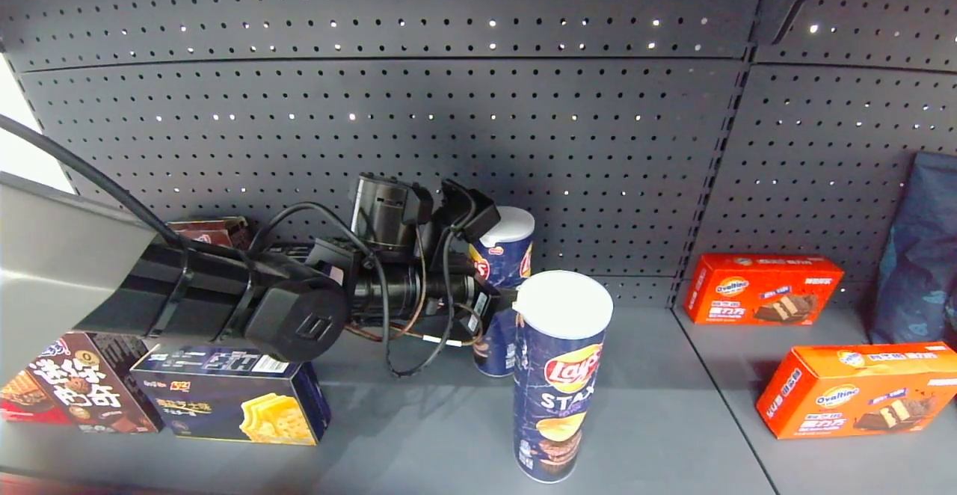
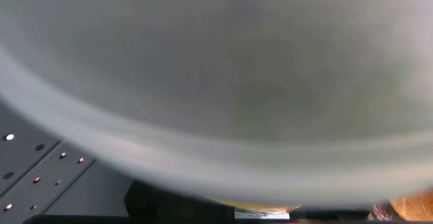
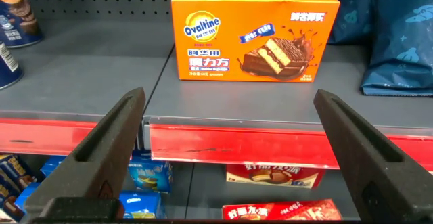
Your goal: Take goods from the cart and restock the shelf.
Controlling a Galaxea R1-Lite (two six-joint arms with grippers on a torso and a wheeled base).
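My left jaws are clamped on the rear chip can (image 1: 507, 252), holding it upright on the shelf (image 1: 658, 405) just behind the front can (image 1: 559, 375), I judge to build a front-to-back row. My right jaws hang wide open, empty, facing the orange box (image 3: 254, 36).

Soft, even light from overhead; one view lost to blur.
In the head view, pinpoints of light shine through the holes of the dark pegboard (image 1: 523, 128), and a strip at the left edge (image 1: 11, 151) is blown out white. The left pincer (image 1: 499, 263) and the rear can (image 1: 508, 244) it grips cast a broad, soft shadow on the panel behind, and fainter shadows lie on the grey shelf (image 1: 658, 405). The pegboard seams bow towards the edges of the frame. In the left wrist view a pale curved surface (image 2: 216, 68) sits so close to the lens that it is fully out of focus. In the right wrist view the orange box (image 3: 254, 38) is bright, evenly lit and crisp.
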